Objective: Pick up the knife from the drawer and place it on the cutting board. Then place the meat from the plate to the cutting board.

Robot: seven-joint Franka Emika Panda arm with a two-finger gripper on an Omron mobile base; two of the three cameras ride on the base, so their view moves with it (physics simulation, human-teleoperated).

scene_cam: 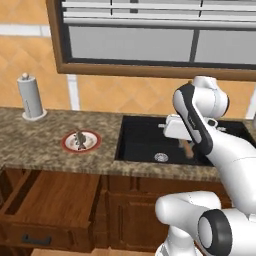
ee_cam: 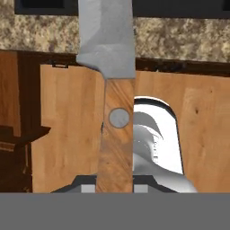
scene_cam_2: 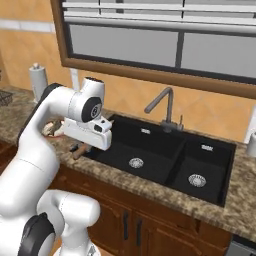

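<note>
Writing or brand marks cannot be read anywhere in these views. Plate (scene_cam: 81, 141), white with a red rim, sits on the granite desk (scene_cam: 45, 145) left of the black sink (scene_cam: 145, 142) and carries the meat (scene_cam: 79, 139), a small dark chunk. Drawer (scene_cam: 52, 200) below the desk stands pulled open, its reddish wooden floor bare where visible; its black bar handle shows on the front. Knife (ee_cam: 114, 103) is clamped between the closed jaws: in the hand view the tan wooden handle with one round rivet runs up from the bottom, and the grey blade continues past the top edge, its tip cut off. Gripper (scene_cam_2: 80, 147) hangs over the desk edge at the sink's left side, largely hidden behind the white hand in both base views; a brown handle end projects beneath it. Paper towel roll (scene_cam: 31, 97) stands upright at the far left. Faucet (scene_cam_2: 162, 107) rises behind the double basin.
</note>
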